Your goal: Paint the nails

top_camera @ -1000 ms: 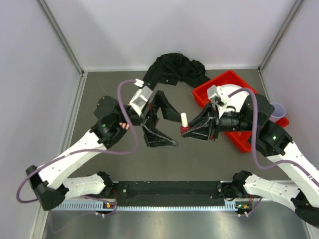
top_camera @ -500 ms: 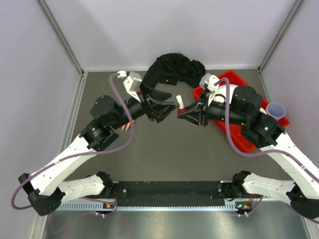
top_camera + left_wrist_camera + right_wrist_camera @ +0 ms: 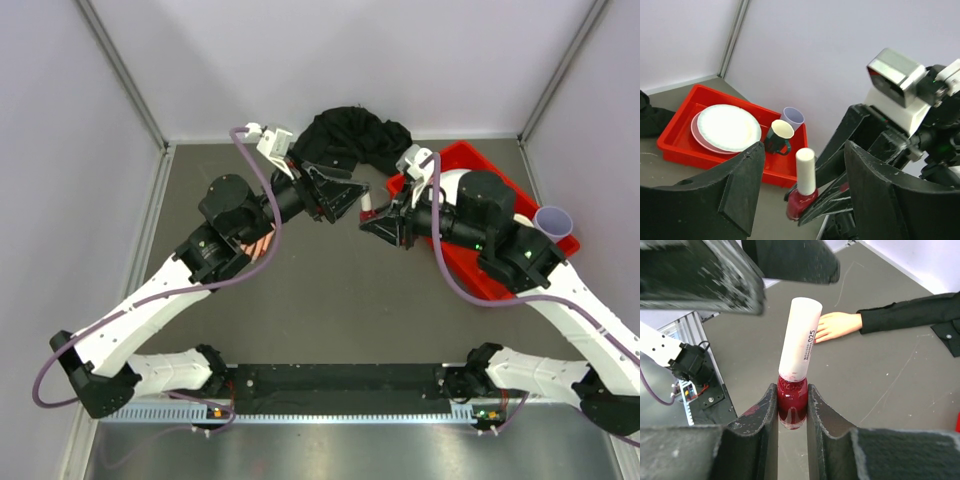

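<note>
My right gripper (image 3: 380, 222) is shut on the small red polish bottle (image 3: 792, 401) and holds it upright in the air, white cap (image 3: 800, 342) on. My left gripper (image 3: 352, 197) is open and faces it, with one finger (image 3: 715, 200) on each side of the cap (image 3: 805, 170), not touching it. The peach mannequin hand (image 3: 837, 324) lies flat on the grey table with its black sleeve (image 3: 910, 315). In the top view the hand (image 3: 257, 246) is mostly hidden under my left arm. Its nails are too small to make out.
A red tray (image 3: 482, 291) stands at the right and also shows in the left wrist view (image 3: 680, 150). It holds a white plate (image 3: 729, 127) and a dark green mug (image 3: 779, 137). A lilac cup (image 3: 552, 218) stands at its far edge. The black sleeve fabric (image 3: 350, 135) bunches at the back wall.
Both grippers have moved toward the back of the table. The right one carried the bottle along. The open left gripper has closed in on the cap.
</note>
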Available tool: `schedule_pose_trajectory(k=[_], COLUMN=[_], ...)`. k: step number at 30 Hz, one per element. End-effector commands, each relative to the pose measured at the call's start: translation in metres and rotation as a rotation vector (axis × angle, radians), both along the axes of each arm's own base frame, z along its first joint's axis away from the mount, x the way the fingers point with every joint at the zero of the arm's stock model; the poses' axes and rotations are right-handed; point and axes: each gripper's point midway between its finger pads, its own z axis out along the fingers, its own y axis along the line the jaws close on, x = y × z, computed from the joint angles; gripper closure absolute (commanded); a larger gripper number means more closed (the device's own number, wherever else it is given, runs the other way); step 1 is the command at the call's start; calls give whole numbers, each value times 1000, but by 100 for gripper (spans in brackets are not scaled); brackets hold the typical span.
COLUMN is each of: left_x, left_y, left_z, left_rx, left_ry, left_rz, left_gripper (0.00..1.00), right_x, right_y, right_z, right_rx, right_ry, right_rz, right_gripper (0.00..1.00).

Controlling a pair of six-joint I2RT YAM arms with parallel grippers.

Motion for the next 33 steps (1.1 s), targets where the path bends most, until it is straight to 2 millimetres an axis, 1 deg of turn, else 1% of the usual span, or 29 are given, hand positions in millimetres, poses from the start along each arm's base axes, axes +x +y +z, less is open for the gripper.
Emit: schedule_pose_trajectory(k=[1, 3, 7, 10, 13, 14, 16, 17, 18, 20, 21, 23, 24, 26, 27, 28, 29, 30, 31, 32, 33], left_x=[-5, -7, -12, -13, -15, -16, -18, -20, -22, -27, -32, -38, -46, -53, -57, -65, -71, -75, -92, -102, -114], left_y=[0, -1, -9, -13, -17, -17, -18, -19, -20, -22, -23, -25, -28, -29, -31, -32, -33, -34, -33, -31, -30], left_z=[19, 18, 14, 11, 10, 9, 9, 8, 8, 6, 6, 3, 2, 1, -3, -3, -4, -9, -11, -5, -13], left_rx=[-32, -30, -16, -3, 6, 14, 20, 23, 24, 35, 42, 49, 51, 50, 58, 56, 56, 59, 61, 36, 32], left_ry=[13, 13, 19, 34, 37, 43, 37, 37, 36, 27, 18, 6, -12, -34, -44, -72, -85, -92, -125, -195, -212], left_rz=[-19, -31, -83, -104, -130, -137, -149, -160, -176, -205, -236, -275, -322, -365, -390, -447, -480, -513, -602, -656, -732], left_gripper=[31, 32, 41, 43, 51, 56, 60, 62, 66, 72, 80, 94, 100, 100, 100, 100, 100, 100, 100, 100, 100], right_x=[3, 3, 2, 0, 0, 0, -1, 0, -1, -1, -3, -5, -7, -11, -15, -18, -24, -31, -35, -42, -52], right_y=[-2, -2, -1, 0, 0, -1, -1, -1, -2, -2, -3, -3, -1, -1, 0, 2, 1, 3, 5, 5, 7], right_z=[29, 30, 30, 32, 32, 32, 33, 32, 34, 34, 37, 37, 38, 42, 48, 46, 52, 53, 56, 60, 62], right_rx=[46, 49, 52, 59, 60, 58, 61, 59, 64, 65, 73, 78, 87, 105, 127, 132, 158, 174, 198, 213, 225], right_ry=[-71, -71, -69, -66, -67, -68, -69, -66, -70, -71, -78, -82, -87, -95, -113, -114, -132, -137, -149, -163, -167], right_rz=[-16, -11, -7, 0, 0, 0, 0, 0, -4, -1, -1, 10, 25, 37, 61, 81, 100, 141, 166, 194, 255], right_gripper=[100, 100, 100, 100, 100, 100, 100, 100, 100, 100, 100, 100, 100, 100, 100, 100, 100, 100, 100, 100, 100])
